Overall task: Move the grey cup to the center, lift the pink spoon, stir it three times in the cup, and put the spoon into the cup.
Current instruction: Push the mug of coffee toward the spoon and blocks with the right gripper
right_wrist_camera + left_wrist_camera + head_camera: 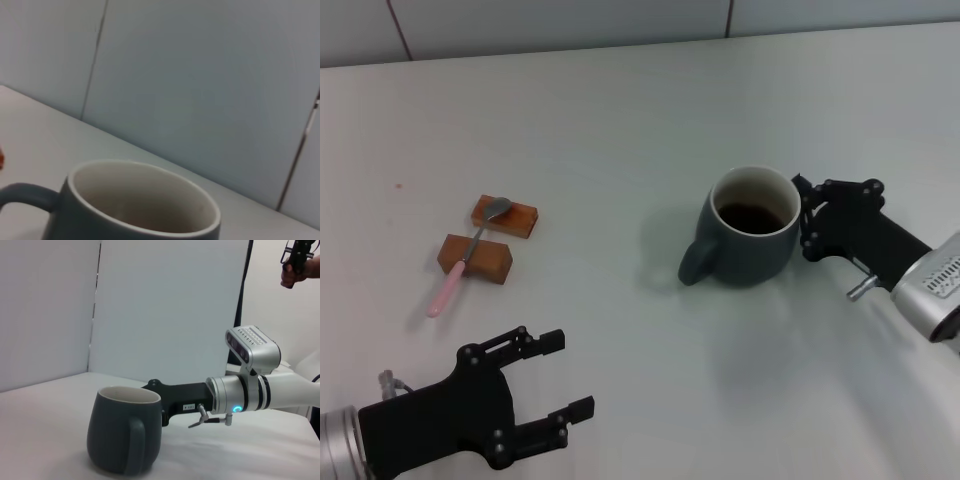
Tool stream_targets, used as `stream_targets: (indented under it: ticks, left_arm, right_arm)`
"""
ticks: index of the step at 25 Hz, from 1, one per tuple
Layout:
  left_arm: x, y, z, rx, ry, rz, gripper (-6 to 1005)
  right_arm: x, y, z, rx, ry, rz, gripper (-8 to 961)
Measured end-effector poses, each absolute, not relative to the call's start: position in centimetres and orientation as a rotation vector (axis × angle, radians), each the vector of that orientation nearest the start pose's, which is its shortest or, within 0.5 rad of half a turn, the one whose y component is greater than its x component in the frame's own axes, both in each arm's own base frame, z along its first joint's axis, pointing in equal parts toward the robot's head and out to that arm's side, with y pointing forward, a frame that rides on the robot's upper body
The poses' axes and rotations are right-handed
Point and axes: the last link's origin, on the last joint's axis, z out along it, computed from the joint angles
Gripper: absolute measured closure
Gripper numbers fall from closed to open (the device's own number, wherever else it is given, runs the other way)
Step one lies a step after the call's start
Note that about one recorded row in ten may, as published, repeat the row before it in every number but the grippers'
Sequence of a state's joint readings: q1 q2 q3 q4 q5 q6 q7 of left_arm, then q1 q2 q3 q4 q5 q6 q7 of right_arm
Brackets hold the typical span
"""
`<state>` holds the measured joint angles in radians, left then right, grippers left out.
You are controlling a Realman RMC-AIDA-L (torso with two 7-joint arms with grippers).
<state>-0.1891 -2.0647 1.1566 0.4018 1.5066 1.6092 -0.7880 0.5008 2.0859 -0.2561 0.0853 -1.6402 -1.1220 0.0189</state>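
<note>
The grey cup stands upright right of the table's middle, its handle toward my left side and its inside dark. It also shows in the left wrist view and, close up, in the right wrist view. My right gripper is shut, its fingertips against the cup's right wall. The pink spoon lies at the left across two brown wooden blocks, silver bowl on the far one. My left gripper hovers open near the front edge, below the spoon, with nothing in it.
The far wooden block and the near one hold the spoon off the white table. A tiled wall runs along the back. A person's hand holds a device at the far right.
</note>
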Motion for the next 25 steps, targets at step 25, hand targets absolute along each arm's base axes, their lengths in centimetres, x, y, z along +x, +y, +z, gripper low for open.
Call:
stream_targets:
  ticks: [25]
  left_arm:
    - [-31.0, 20.7, -4.8, -2.663, -0.395, -0.927, 234]
  right_arm:
    - [24.9, 32.7, -12.0, -2.281, 0.208, 0.576, 944]
